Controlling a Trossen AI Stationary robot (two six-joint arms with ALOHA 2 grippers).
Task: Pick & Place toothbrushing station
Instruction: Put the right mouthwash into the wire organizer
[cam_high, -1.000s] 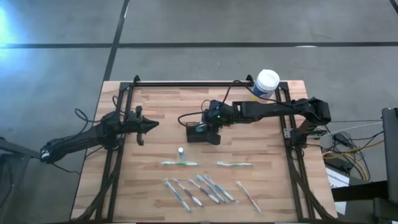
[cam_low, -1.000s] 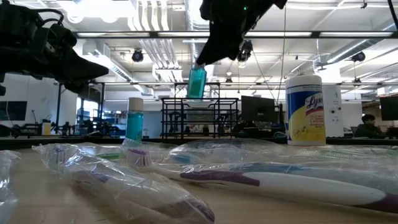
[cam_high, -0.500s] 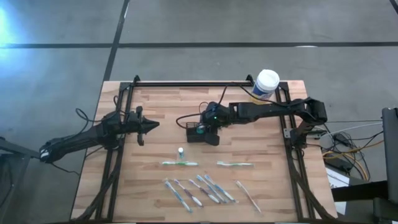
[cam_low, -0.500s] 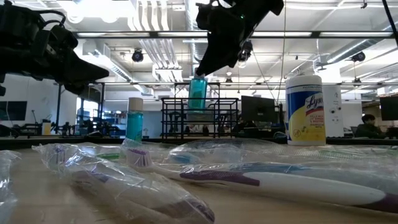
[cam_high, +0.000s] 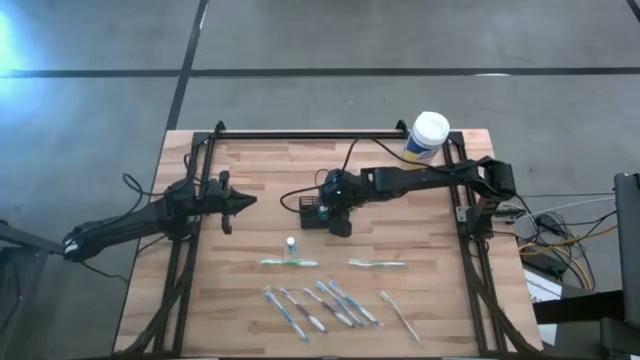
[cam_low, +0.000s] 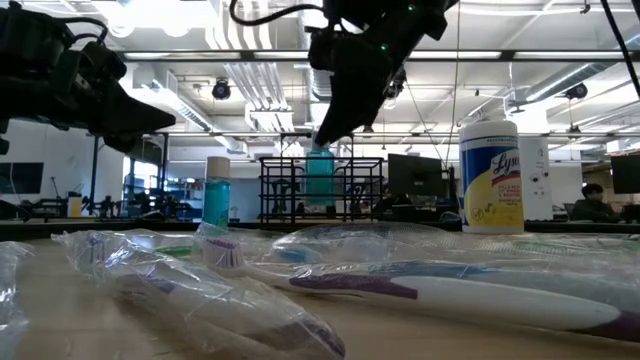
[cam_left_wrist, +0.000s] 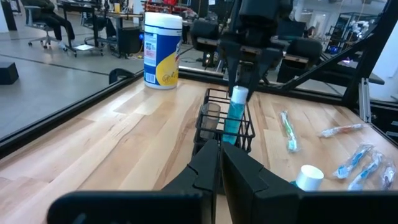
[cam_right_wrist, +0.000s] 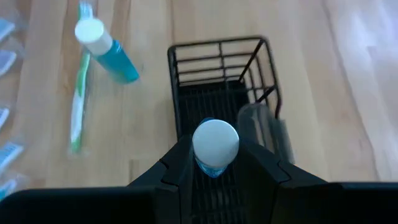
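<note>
- The right arm reaches in from the table's right edge across the pale wooden plank table (cam_high: 250, 170); its right gripper (cam_high: 328, 203) points down with its fingers clamped on the white cap of a slim blue-green tube (cam_right_wrist: 214, 148), held upright with its lower end inside the basket.
- The left arm reaches in well above the table's left side, its left gripper (cam_high: 243, 200) pinched shut on nothing and aimed at the basket, well apart from it.
- Right under the right gripper stands the small black wire rectangular basket (cam_high: 313, 212).
- Beyond the right arm, at the far right corner, stands a white-lidded, yellow-labelled canister (cam_high: 428, 136).
- A second white-capped blue-green tube (cam_high: 291, 244) stands just on the near side of the basket.
- Clear-wrapped slim toothbrushes (cam_high: 334, 301) lie in rows nearer still.
- Behind the table the low view shows a workshop with ceiling ducts, lamps and monitors.
</note>
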